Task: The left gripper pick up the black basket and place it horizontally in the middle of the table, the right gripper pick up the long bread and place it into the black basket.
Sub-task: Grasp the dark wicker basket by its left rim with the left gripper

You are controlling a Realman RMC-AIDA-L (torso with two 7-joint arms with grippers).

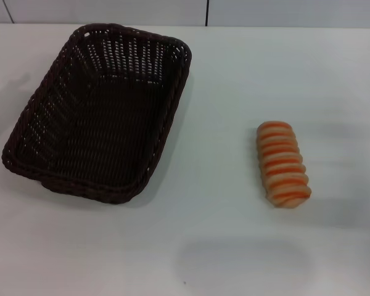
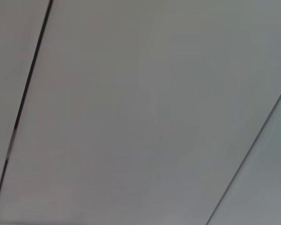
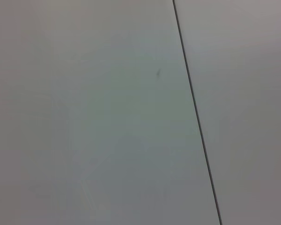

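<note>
I see neither gripper, so I cannot tell their state. The dark woven wicker basket sits at ten o'clock on the white table, lengthwise; striped oblong bread at three. I'd grip its braided rim, then turn it crosswise.

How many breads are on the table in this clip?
1. The bread lies on the table on the robot's right, apart from the basket on the left. The basket looks empty; nothing seems hidden.
</note>
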